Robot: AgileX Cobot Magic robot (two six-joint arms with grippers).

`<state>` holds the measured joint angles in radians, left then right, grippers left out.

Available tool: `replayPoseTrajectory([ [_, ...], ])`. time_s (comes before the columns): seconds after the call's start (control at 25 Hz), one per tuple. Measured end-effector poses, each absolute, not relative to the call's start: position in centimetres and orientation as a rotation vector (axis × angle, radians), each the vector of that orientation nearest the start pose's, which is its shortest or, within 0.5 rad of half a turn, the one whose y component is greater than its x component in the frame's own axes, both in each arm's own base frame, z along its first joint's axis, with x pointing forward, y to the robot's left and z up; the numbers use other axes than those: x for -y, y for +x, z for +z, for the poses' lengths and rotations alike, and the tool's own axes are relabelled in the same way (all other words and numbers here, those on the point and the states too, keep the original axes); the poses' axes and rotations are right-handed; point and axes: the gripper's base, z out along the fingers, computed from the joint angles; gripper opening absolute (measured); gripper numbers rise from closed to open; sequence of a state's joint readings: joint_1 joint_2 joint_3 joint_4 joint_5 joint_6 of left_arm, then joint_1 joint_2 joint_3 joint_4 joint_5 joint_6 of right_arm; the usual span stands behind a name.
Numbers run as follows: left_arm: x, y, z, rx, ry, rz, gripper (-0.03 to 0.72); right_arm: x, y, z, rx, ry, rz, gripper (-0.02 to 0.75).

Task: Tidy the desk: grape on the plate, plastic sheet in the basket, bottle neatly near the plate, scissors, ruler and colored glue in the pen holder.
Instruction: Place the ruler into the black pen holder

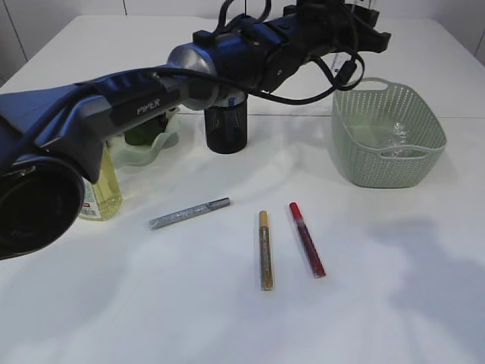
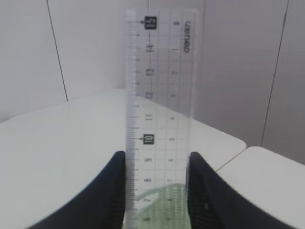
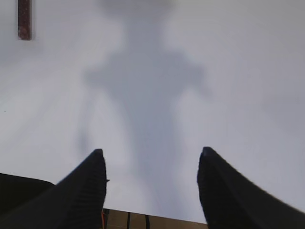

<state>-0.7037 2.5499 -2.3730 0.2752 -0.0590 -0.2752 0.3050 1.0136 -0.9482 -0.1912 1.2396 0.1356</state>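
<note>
Ruler (image 2: 161, 119): clear plastic, held upright, clamped between the two dark fingers of the left pincer (image 2: 157, 191), printed scale rising above them; the left arm reaches across the counter (image 1: 227, 318) toward the back. Left to right on the counter: a bottle (image 1: 104, 193) of yellow liquid, partly behind the arm; a pale green wavy plate (image 1: 155, 144) holding something green; a dark pen holder (image 1: 226, 127); silver glue pen (image 1: 189, 213); gold glue pen (image 1: 265, 249); red glue pen (image 1: 306, 238); green woven basket (image 1: 388, 133) with crumpled clear plastic sheet (image 1: 398, 138) inside. Right pincer (image 3: 151, 162): fingers spread wide, gripping nothing, above bare counter; red pen end visible upper left.
</note>
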Motion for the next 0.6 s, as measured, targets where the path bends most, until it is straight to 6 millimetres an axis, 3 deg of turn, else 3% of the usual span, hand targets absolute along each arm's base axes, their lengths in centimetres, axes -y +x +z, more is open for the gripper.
replayPoseTrajectory([
  [0.24, 37.9, 46.3, 24.1, -1.551, 0.598, -0.494, 0.271, -3.3, 16.2, 32.7, -2.738, -0.274, -0.157, 0.475],
  [0.6, 39.9, 44.6, 23.5, -1.592, 0.656, -0.489, 0.271, -3.3, 16.2, 32.7, -2.738, -0.275, -0.161, 0.475],
])
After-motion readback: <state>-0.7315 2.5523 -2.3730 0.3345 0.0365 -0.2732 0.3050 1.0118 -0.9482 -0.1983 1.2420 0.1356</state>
